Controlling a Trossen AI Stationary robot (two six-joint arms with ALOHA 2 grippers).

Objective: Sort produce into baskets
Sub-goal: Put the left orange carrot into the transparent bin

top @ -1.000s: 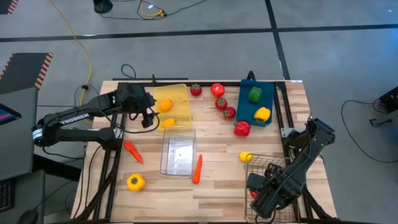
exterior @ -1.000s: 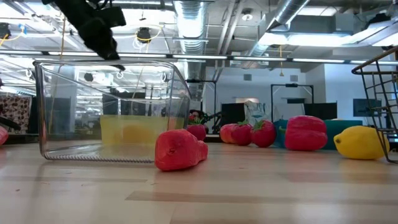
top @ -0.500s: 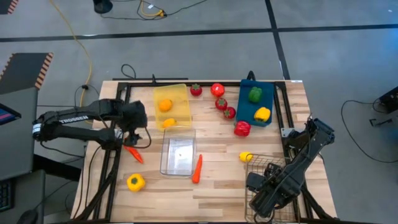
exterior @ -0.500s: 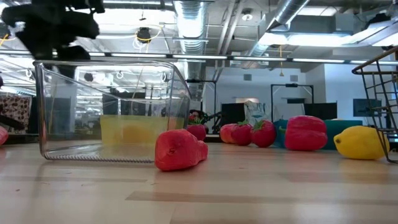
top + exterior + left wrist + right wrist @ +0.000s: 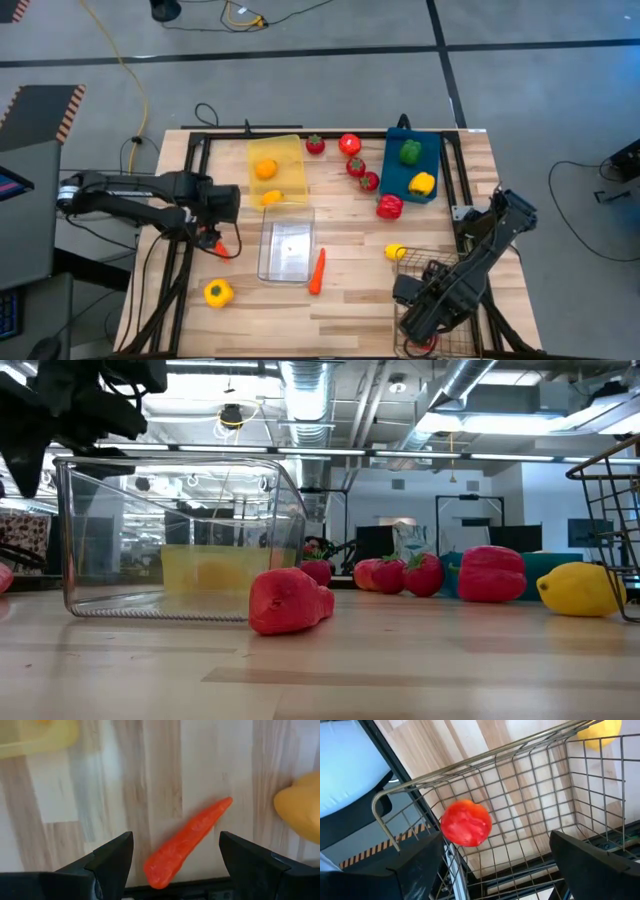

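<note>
Lying slantwise on pale wood, a glossy orange-red carrot (image 5: 187,842).

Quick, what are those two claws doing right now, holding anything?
Left gripper: open, holding nothing, poised over the carrot.
Right gripper: open, empty, above the wire basket with a tomato in it.

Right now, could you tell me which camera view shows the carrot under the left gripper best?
The left wrist view: the carrot lies whole between the open left gripper fingers. The high view shows only its tip beside the gripper; the low and right wrist views miss it.
</note>
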